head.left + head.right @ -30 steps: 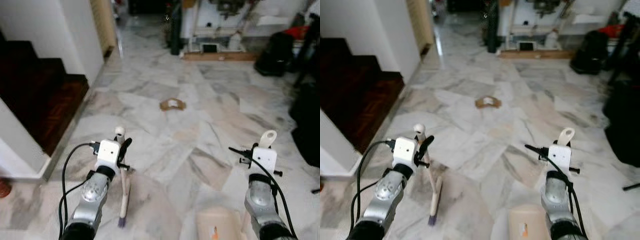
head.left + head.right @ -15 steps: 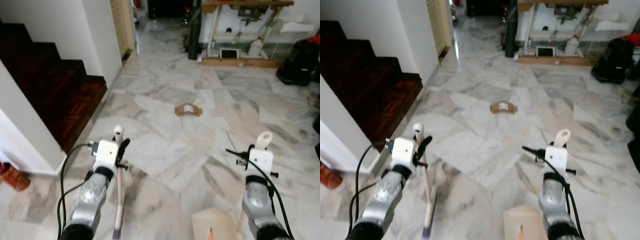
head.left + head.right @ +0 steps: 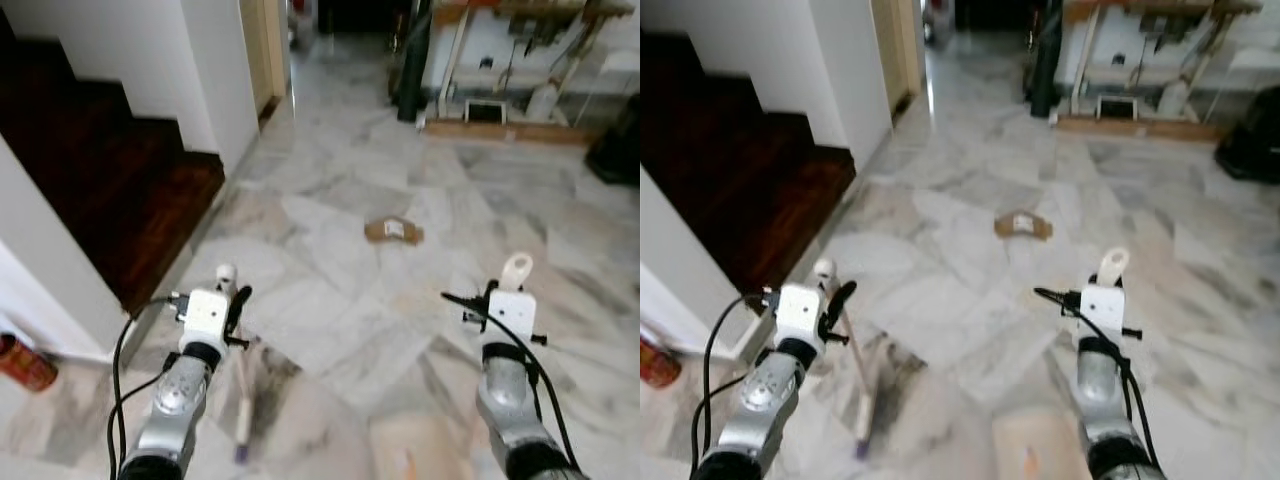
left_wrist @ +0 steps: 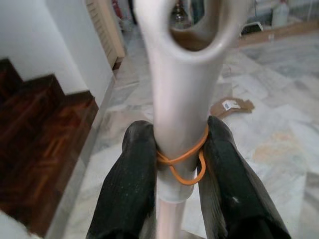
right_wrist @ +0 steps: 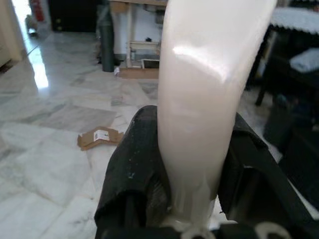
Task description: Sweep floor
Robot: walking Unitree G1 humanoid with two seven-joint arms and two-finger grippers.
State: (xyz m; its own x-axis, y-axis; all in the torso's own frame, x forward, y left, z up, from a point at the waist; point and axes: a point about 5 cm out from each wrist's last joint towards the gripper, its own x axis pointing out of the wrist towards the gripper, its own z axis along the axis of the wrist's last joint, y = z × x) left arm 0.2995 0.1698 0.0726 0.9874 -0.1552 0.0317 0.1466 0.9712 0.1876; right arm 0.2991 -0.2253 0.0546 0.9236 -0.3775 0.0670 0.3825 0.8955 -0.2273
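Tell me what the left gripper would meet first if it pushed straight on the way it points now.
Probably bare marble floor, then the cardboard scrap lying ahead; depth is unclear. The left gripper is clamped on the broom handle.

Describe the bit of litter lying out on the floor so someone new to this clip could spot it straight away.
Start from the dark wooden staircase on the robot's left and look across the pale grey-veined marble floor toward the middle of the room. There, ahead of both arms, lies a small flattened piece of brown cardboard. It bears a white label and is the only brown scrap on the open tiles.
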